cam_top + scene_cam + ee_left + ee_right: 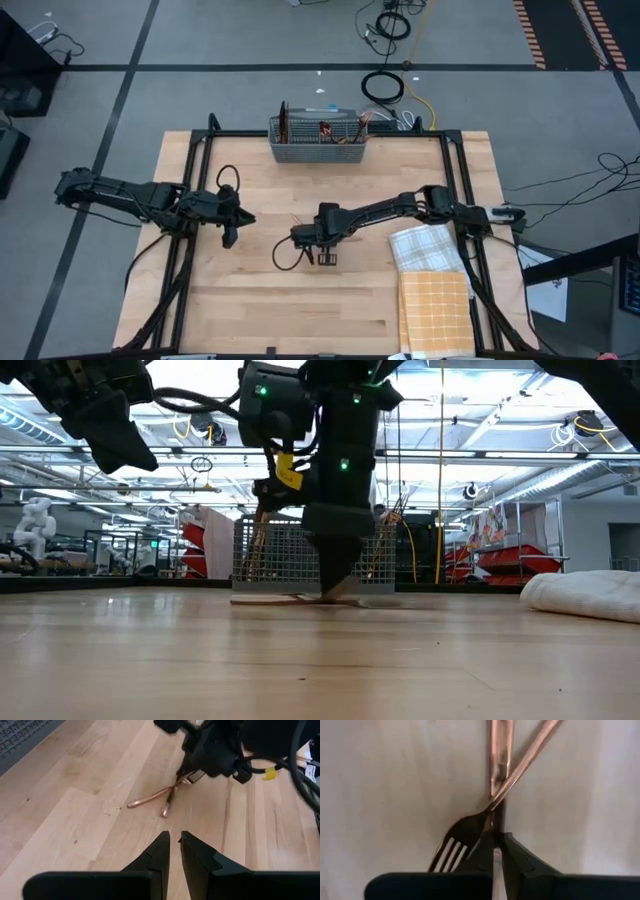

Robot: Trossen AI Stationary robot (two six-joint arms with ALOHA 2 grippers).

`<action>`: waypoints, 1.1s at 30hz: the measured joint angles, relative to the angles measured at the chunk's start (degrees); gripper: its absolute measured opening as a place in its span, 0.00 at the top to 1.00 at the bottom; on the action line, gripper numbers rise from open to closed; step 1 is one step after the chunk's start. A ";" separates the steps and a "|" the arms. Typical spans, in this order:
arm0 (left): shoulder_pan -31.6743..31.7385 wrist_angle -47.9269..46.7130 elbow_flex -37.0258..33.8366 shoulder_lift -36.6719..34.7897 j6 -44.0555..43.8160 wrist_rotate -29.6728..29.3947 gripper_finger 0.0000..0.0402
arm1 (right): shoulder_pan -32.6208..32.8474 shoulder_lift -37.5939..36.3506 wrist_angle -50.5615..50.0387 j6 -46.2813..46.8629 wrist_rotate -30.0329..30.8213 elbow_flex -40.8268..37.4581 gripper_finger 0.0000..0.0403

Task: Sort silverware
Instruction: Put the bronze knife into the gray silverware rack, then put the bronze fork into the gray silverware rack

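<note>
The right arm reaches from the table's right side toward its middle, wrist bent down, and the right gripper (318, 246) points almost straight down at the tabletop with its fingertips (487, 851) closed. The left arm stretches in from the left edge, raised above the table, its left gripper (173, 838) hovering with fingers close together and a narrow gap between them.

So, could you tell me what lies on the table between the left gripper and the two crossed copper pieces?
Nothing: the left wrist view shows only bare wood between the left gripper and the crossed copper pieces.
</note>
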 joint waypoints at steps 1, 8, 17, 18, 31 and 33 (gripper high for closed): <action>0.01 -0.01 0.00 0.00 -0.01 0.01 0.87 | -0.02 0.00 -0.87 -0.31 1.41 0.62 0.99; 0.02 -0.04 0.00 0.00 -0.02 0.33 0.87 | -0.51 -0.15 -6.30 -2.54 3.85 2.63 0.99; 0.01 -0.47 0.00 0.00 -0.07 0.18 0.87 | -2.32 -0.22 0.38 0.33 -12.38 2.95 0.91; 0.00 -0.68 0.00 0.00 -0.07 0.11 0.87 | -2.63 -0.22 -0.39 1.36 -12.34 3.51 0.88; 0.00 -1.95 0.04 0.00 -0.20 -0.44 0.87 | -6.38 -0.42 2.20 9.91 -11.17 6.09 0.56; 0.02 -1.92 0.04 0.00 -0.20 -0.44 0.87 | -5.65 -0.44 2.48 11.10 -10.94 5.37 0.57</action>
